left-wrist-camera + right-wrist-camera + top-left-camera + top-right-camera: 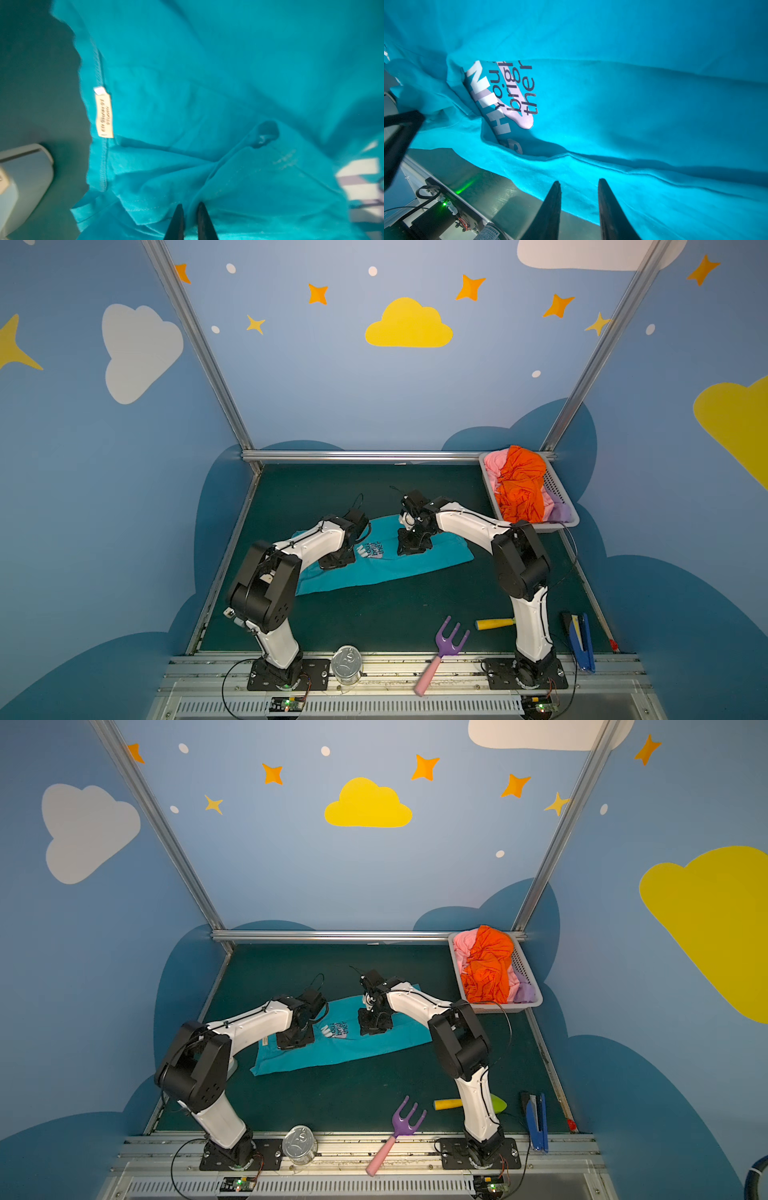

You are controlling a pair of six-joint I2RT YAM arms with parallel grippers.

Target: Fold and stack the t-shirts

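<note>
Left gripper (190, 204): fingers nearly closed, seemingly pinching a raised fold of the teal shirt (399, 568). Right gripper (579, 180): fingers apart over a shirt edge, holding nothing. The shirt lies on the table (374, 622), apparently part folded. A clean fold needs both grips secure and lifted level. Basket (559, 489), far right, holds a crumpled orange shirt (521, 485), pink shirt (492, 464) and lilac shirt (561, 510).

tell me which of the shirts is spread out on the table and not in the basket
The teal t-shirt with the chest print: it alone lies spread on the table. The orange, pink and lilac shirts sit bunched in the white basket.
</note>
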